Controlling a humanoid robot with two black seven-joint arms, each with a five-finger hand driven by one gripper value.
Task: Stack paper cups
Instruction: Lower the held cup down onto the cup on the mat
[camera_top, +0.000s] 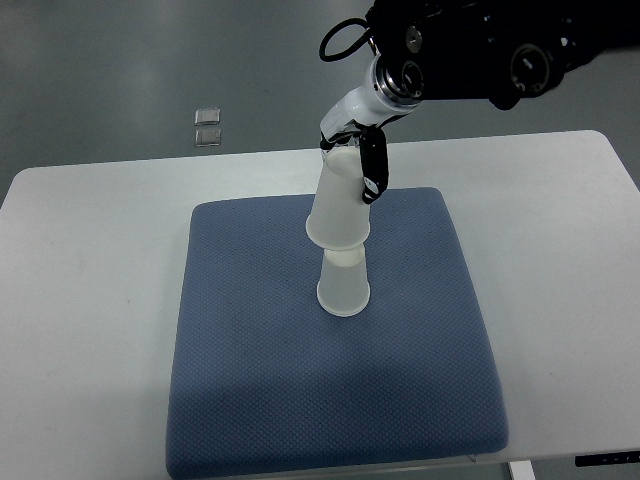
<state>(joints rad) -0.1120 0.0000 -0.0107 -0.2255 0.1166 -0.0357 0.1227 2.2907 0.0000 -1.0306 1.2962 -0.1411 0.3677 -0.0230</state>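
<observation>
At centre of our blue mat, two white paper cups: lower cup sits mouth-down, upper cup also inverted, tilted, long axis leaning up-right. Our right hand, arm reaching in from top right, fingers wrapped round upper cup's base. Both cups plain, w/ rolled rims. Mat lies on white table.
</observation>
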